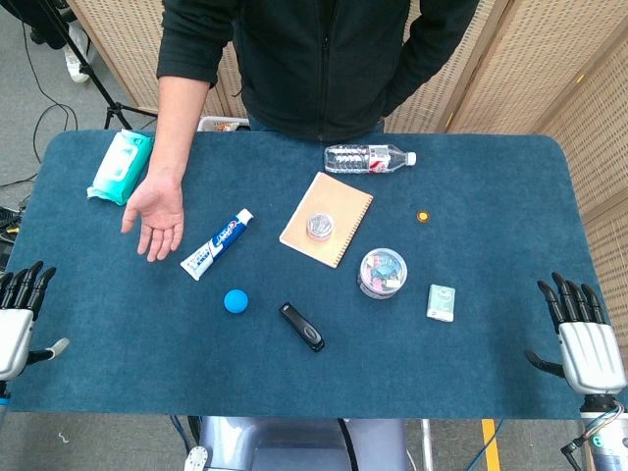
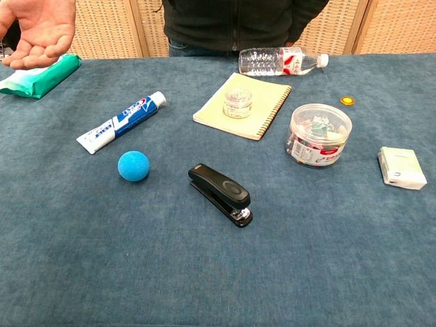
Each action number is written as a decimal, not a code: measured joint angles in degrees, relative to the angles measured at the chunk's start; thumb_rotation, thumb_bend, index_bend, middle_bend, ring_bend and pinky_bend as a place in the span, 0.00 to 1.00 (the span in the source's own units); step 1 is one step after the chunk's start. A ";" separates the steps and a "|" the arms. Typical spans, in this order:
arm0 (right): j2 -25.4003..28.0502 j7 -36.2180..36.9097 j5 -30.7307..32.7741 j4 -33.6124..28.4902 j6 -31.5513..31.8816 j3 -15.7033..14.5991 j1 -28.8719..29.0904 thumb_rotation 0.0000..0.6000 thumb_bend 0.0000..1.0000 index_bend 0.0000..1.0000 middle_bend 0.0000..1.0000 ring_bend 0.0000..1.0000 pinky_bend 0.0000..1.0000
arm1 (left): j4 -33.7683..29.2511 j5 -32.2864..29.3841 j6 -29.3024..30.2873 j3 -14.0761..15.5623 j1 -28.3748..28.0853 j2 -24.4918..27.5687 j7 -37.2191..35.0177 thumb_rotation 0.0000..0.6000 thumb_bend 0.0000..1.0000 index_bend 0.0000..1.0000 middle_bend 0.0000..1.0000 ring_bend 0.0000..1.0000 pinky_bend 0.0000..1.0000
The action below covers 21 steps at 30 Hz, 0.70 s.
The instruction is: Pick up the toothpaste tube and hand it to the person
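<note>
Nearest the chest camera lies a black stapler [image 2: 221,193] on bare blue cloth, jaws toward the robot; it plays no part in the task.

Left hand [image 1: 18,319]: fingers apart and extended, nothing in them, parked at the near left table edge. Right hand [image 1: 584,339]: likewise spread and empty, at the near right edge. Both sit well apart from every object, likely a rest pose that keeps the table [image 1: 491,383] unobstructed. Neither shows in the chest view.

Toothpaste tube [image 1: 217,244] lies flat on the cloth, diagonal, cap end pointing away from the robot, flat crimped end nearer. Just beside it, toward the robot, sits a blue ball [image 1: 235,300]. Person's hand [image 1: 155,213] rests palm up, just left of the tube, evidently offered to receive it.

Judgement: pickup not yet begun. Left hand is the closer one and on the receiving side. Tube is low and flat, so the grasp probably wants fingers across its width; the ball may get nudged.

Elsewhere: notebook [image 1: 327,218] with small jar on it, water bottle [image 1: 368,158], wipes pack [image 1: 120,165].
</note>
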 measured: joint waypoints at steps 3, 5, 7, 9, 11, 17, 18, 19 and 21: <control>0.13 0.20 -0.25 -0.16 0.20 -0.06 -0.06 1.00 0.00 0.04 0.00 0.00 0.00 | 0.10 -0.07 0.07 -0.06 0.00 -0.07 -0.03 1.00 0.00 0.00 0.00 0.00 0.00; 0.21 0.25 -0.30 -0.20 0.26 -0.09 -0.11 1.00 0.00 0.04 0.00 0.00 0.00 | 0.16 -0.09 0.05 -0.06 0.00 -0.10 -0.12 1.00 0.00 0.00 0.00 0.00 0.00; 0.25 0.30 -0.33 -0.24 0.33 -0.11 -0.16 1.00 0.00 0.04 0.00 0.00 0.00 | 0.24 -0.13 -0.10 -0.04 -0.03 -0.11 -0.33 1.00 0.00 0.00 0.00 0.00 0.00; 0.28 0.34 -0.40 -0.33 0.37 -0.13 -0.18 1.00 0.00 0.04 0.00 0.00 0.00 | 0.28 -0.22 -0.49 0.01 -0.12 -0.10 -0.65 1.00 0.00 0.00 0.00 0.00 0.00; 0.37 0.40 -0.52 -0.51 0.41 -0.17 -0.19 1.00 0.00 0.04 0.00 0.00 0.00 | 0.25 -0.38 -1.22 0.09 -0.33 -0.03 -1.09 1.00 0.00 0.00 0.00 0.00 0.00; 0.53 0.98 -0.21 -0.83 -0.20 -0.14 -0.01 1.00 0.00 0.04 0.00 0.00 0.00 | 1.55 -1.46 -6.55 0.07 -2.30 -0.50 -6.82 1.00 0.00 0.00 0.00 0.00 0.00; 0.55 1.05 -0.05 -0.78 -0.34 -0.10 0.04 1.00 0.00 0.04 0.00 0.00 0.00 | 2.19 -1.88 -8.26 0.00 -2.94 -0.78 -8.93 1.00 0.00 0.00 0.00 0.00 0.00; 0.55 1.15 0.22 -0.70 -0.57 -0.04 0.11 1.00 0.00 0.04 0.00 0.00 0.00 | 2.76 -2.23 -9.73 -0.10 -3.51 -1.05 -10.67 1.00 0.00 0.00 0.00 0.00 0.00; 0.55 1.37 0.60 -0.55 -1.12 -0.01 0.23 1.00 0.00 0.04 0.00 0.00 0.00 | 4.20 -3.53 -13.89 -0.58 -5.20 -1.95 -14.61 1.00 0.00 0.00 0.00 0.00 0.00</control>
